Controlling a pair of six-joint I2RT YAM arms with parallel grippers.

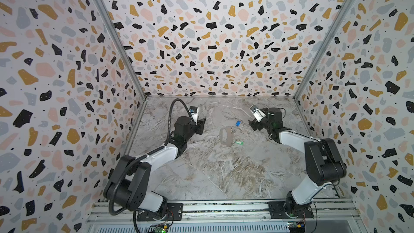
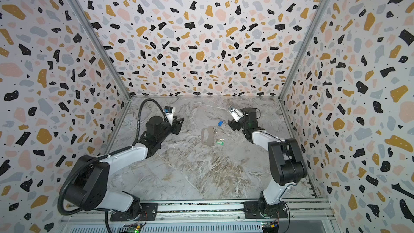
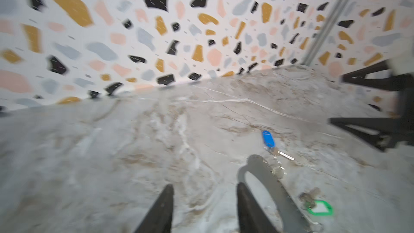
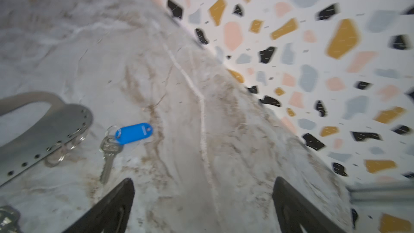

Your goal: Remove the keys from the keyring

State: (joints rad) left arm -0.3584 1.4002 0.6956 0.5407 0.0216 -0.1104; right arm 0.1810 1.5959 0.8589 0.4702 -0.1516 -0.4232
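Left gripper [image 1: 202, 126] open, empty, left of the keyring [image 1: 225, 136] on the table [image 1: 201, 175]; right gripper [image 1: 252, 125] wide open, right of the keyring; blue key [image 1: 238, 123] just beyond the keyring; green key [image 1: 238, 142] beside its near-right corner.

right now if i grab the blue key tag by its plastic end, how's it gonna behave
Probably light: the blue tag is small, thin plastic. The bunch would likely swing and dangle, since the metal key joins it only by a split ring. Lying flat, it seems unlikely to roll.
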